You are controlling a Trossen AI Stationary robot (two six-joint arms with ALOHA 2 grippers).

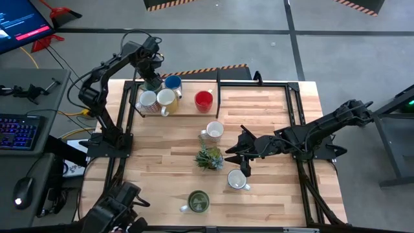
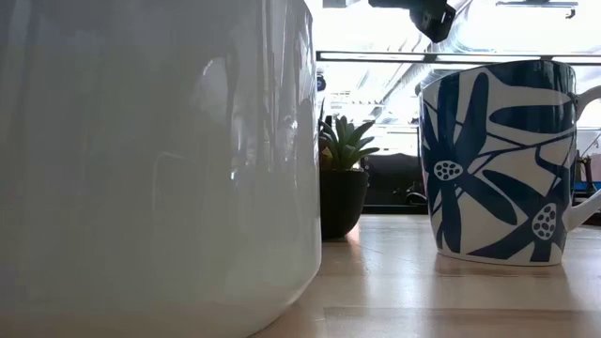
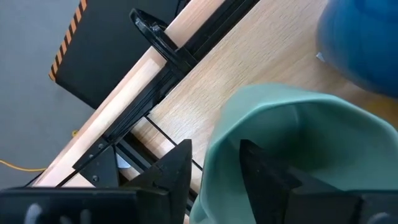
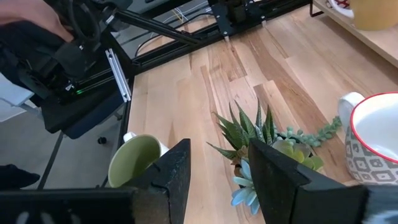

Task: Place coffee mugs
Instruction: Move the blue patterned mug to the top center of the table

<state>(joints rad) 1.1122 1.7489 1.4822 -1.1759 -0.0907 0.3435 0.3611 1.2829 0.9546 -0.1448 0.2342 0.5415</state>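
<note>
Fingers point(image 3: 177, 168) of the left gripper point(image 1: 152, 77) stand apart astride the wall of the teal mug point(image 3: 292, 124), one outside and one inside, with a sliver of daylight by the outer one, so we read them as open and no longer pinching. Working down from the biggest things, the table point(image 1: 272, 116) carries a raised wooden shelf point(image 1: 187, 90) at its far left, and the teal mug sits upright at that shelf's far left corner. The step in hand looks like the release. We would rise straight up until the inner finger clears the rim, since any sideways drift could drag or tip the mug. Room is tight, with the blue mug point(image 1: 173, 82) just to the right and a white mug point(image 1: 148, 99) and cream mug point(image 1: 167, 98) just on the near side. The red mug point(image 1: 204, 99) stands alone farther right. Three mugs wait on the open table (by our count): a patterned white one point(image 1: 214, 130) at the middle, a blue-flowered white one point(image 1: 237, 180) nearer, and the olive green mug point(image 1: 198, 201) at the near edge. The right gripper point(image 1: 246, 157) hovers mid-table, jaws open and empty. The spiky plant point(image 1: 209, 158) just left of it crowds any reach toward the middle mug.
</note>
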